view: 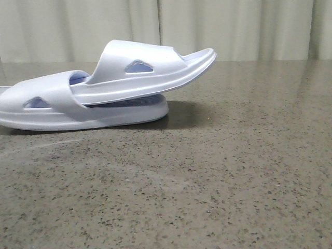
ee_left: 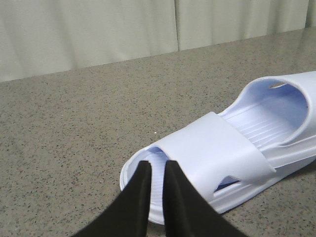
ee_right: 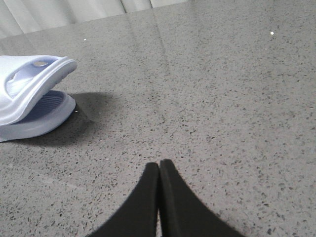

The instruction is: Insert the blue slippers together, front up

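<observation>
Soft, even light fills all three views, bright without harshness. The speckled counter (view: 233, 171) carries a broad pale sheen toward the curtain (view: 233, 28), strongest in the right wrist view. A dark, soft-edged shadow lies under the raised end of the upper of the blue slippers (view: 150, 72), on the right side. The slippers' pale foam nears overexposure, washing out detail. Each black pincer, left (ee_left: 157, 170) and right (ee_right: 159, 170), looks slightly blurred at close range.
</observation>
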Controlling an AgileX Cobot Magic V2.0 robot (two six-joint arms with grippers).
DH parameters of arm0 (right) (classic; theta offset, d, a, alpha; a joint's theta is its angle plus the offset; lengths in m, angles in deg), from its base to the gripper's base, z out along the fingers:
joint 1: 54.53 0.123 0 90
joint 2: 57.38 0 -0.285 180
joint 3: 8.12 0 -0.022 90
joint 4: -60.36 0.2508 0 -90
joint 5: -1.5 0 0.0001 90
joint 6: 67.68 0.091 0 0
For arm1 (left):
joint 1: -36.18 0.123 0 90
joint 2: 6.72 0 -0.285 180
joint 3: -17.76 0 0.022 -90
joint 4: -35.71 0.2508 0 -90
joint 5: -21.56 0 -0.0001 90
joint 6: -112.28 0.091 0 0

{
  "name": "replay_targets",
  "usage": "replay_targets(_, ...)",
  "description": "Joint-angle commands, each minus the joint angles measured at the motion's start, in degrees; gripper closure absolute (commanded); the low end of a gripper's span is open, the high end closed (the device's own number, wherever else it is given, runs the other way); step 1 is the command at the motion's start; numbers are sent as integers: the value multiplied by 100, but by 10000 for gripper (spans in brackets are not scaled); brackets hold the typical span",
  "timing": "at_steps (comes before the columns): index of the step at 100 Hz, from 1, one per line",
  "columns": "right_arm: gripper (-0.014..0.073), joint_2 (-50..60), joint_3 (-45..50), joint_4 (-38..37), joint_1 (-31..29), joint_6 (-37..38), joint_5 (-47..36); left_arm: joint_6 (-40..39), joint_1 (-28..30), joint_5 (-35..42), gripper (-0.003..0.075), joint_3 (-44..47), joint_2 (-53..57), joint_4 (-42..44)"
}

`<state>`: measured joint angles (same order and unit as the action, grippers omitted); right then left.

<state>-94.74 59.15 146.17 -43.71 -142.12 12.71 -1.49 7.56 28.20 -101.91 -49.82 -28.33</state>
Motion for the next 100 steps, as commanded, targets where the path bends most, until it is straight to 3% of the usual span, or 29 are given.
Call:
replay_targets(1,672,11,-153,101,3,-67,45,2,-52,224,705,-154,-4,-8)
replay_targets(59,672,11,-153,101,3,-67,45,2,-52,379,705,-120,11,5)
replay_targets(68,672,11,-153,101,3,-67,45,-72,-29,382,705,23,110,835)
replay_targets(73,672,11,-153,101,3,-67,45,-559,-13,385,705,136,235,1658)
replay_targets(90,672,11,-153,101,3,-67,45,-4243,659,686,705,904,848,4828)
replay_targets(100,672,11,-153,101,3,-67,45,-5693,1189,582,705,1335,1482,6158)
